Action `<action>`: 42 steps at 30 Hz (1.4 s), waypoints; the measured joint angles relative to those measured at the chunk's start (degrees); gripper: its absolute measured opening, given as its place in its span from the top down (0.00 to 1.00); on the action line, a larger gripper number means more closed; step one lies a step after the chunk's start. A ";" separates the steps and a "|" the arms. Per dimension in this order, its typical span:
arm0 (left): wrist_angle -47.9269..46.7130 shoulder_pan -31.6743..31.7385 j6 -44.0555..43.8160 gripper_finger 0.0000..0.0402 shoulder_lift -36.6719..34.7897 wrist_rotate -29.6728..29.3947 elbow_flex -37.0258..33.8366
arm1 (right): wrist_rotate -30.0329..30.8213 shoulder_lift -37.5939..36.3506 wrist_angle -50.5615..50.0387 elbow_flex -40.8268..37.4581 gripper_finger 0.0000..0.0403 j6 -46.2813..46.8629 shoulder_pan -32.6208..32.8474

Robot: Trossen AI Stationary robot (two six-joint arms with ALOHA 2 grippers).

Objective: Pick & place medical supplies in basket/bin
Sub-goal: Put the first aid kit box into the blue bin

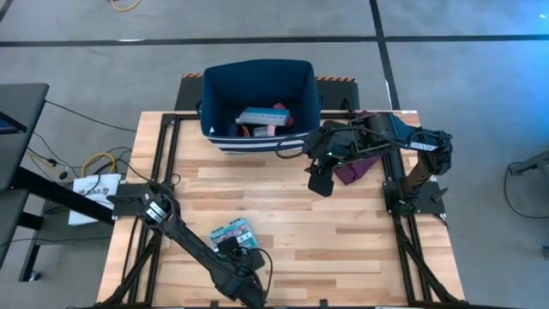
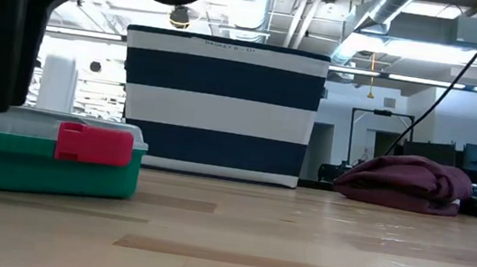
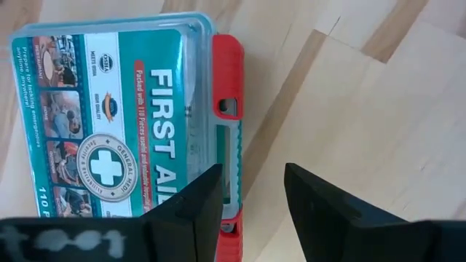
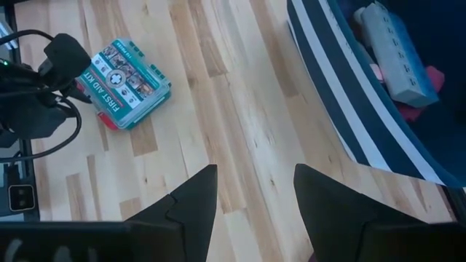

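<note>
- Straddling the red latch edge of the teal plastic first-aid box (image 3: 124, 116), left gripper (image 3: 251, 193) has its 2 fingers spread, nothing pinched yet; whether a finger touches the box, can't tell.
- Box lies flat on the light wooden table (image 1: 343, 249), near the front edge, well apart from the bin.
- Right gripper (image 4: 251, 196) hovers over the table beside the bin, fingers spread, empty.
- Dark navy fabric bin with white stripes (image 1: 257, 142) sits at the far edge; a light-blue strip (image 1: 262, 114) and pink and red items already lie inside.
- Maroon cloth (image 1: 356, 167) lies just beside the bin, under the right arm.
- Risk: fingers sit at the latch end, off-centre; closing there may pop the latch or let the box swing or slip on lift.
- Risk: fingers may be spread too narrow to span the box.
- Text on lid: "FIRST AI…", "GENERAL MED…", "110 P…". Bin rim label looks like "BASKET B", partly unreadable.
</note>
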 joint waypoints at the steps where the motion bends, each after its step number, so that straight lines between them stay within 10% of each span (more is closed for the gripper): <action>1: 0.00 -0.22 -0.15 0.65 0.00 -0.12 0.00 | 0.00 -0.02 0.01 0.00 0.56 0.00 0.00; 42: -0.30 -5.70 5.95 0.65 3.89 -13.65 0.52 | 0.00 -0.07 -0.37 0.00 0.57 -0.07 0.00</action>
